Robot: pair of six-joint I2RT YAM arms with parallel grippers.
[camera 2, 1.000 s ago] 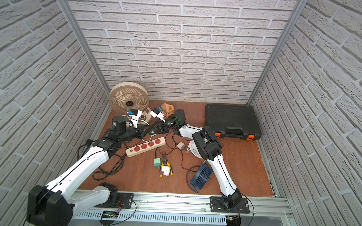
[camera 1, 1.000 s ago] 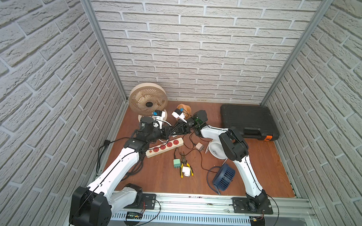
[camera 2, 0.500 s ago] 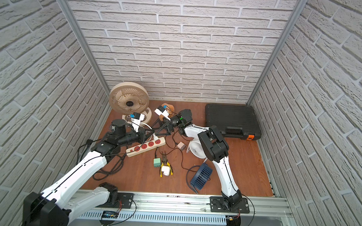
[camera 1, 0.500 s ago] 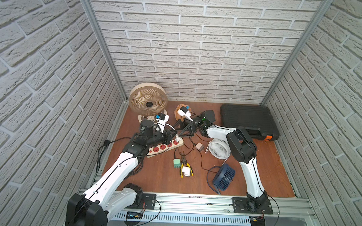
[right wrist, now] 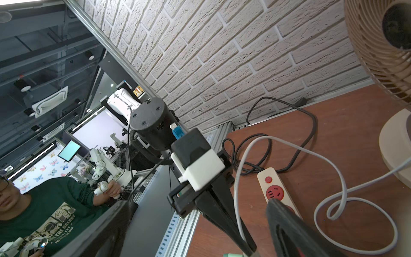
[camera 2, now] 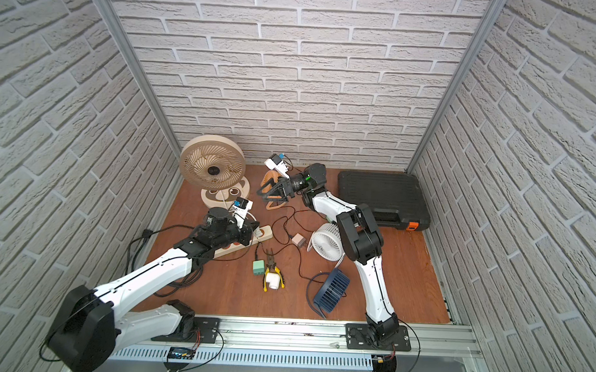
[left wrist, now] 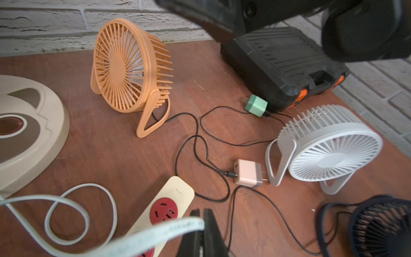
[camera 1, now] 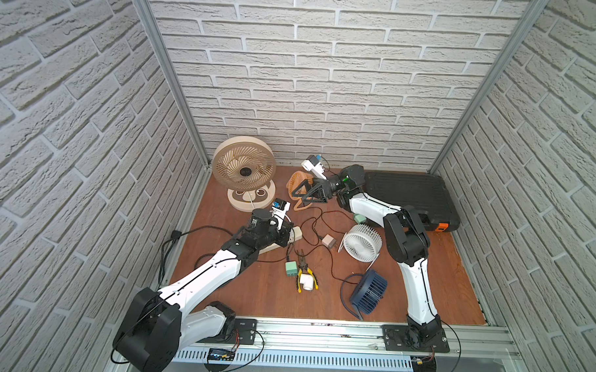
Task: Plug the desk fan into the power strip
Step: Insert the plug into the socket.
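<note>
Desk (camera 1: 269, 295) read as a clock from the top views, 12 = back wall.

At 10, in the corner: beige desk fan (camera 1: 244, 171), upright on its round base. Its white cord (left wrist: 160, 232) loops across the desk to the L gripper (left wrist: 202, 217). The L gripper is clenched on that cord, jaws pressed flat together, just over the power strip (left wrist: 178, 191).

The strip lies btwn 9 and centre, diagonal, free end pointing approx 2. In both top views the L wrist covers most of it. The end red socket (left wrist: 163, 210) sits just beside the gripper tips. At the far end are the red switch (right wrist: 268, 179) and the black cord (right wrist: 311, 124), which coils off toward the 9 edge.

At 12: orange fan (camera 1: 295, 185), upright. The R gripper (camera 1: 297, 201) hangs over it, released, jaws spread wide.

At 6: green adapter (camera 1: 290, 269), w/ yellow-handled pliers (camera 1: 301, 262) just beside it. Near centre: pink adapter (camera 1: 328, 241), prongs toward the white fan (camera 1: 362, 243) next to it. At 5: navy fan (camera 1: 368, 291). At 2: black tool case (camera 1: 408, 197), lid down, w/ a mint adapter (left wrist: 255, 108) against its front edge.
</note>
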